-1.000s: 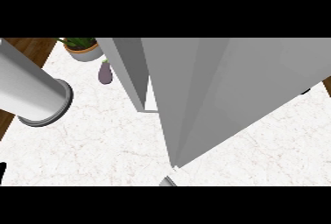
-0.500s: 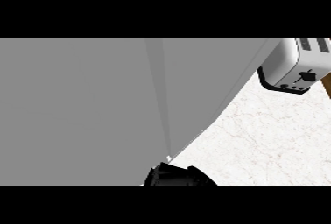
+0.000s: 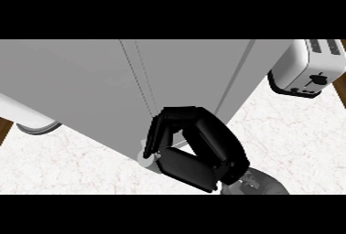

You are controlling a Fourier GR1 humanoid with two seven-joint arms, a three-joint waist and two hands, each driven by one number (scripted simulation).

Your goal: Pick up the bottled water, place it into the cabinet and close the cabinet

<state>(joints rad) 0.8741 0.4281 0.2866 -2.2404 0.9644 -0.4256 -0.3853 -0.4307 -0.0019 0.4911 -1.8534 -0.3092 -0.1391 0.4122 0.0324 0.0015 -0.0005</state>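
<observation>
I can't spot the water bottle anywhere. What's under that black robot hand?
Below the robot hand a small pale rounded piece peeks out. The curled fingers hide the rest, so whether it is the bottle cannot be told.

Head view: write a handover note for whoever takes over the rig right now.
Right hand: fingers curled at a small pale rounded piece (whether it is the bottle cannot be told), pushing the door shut, at the lower front corner of the cabinet.
Left hand: not in view.
Done: bottled water apparently picked up.
Left: finish closing the cabinet.
A toaster stands on the counter to the right.
</observation>
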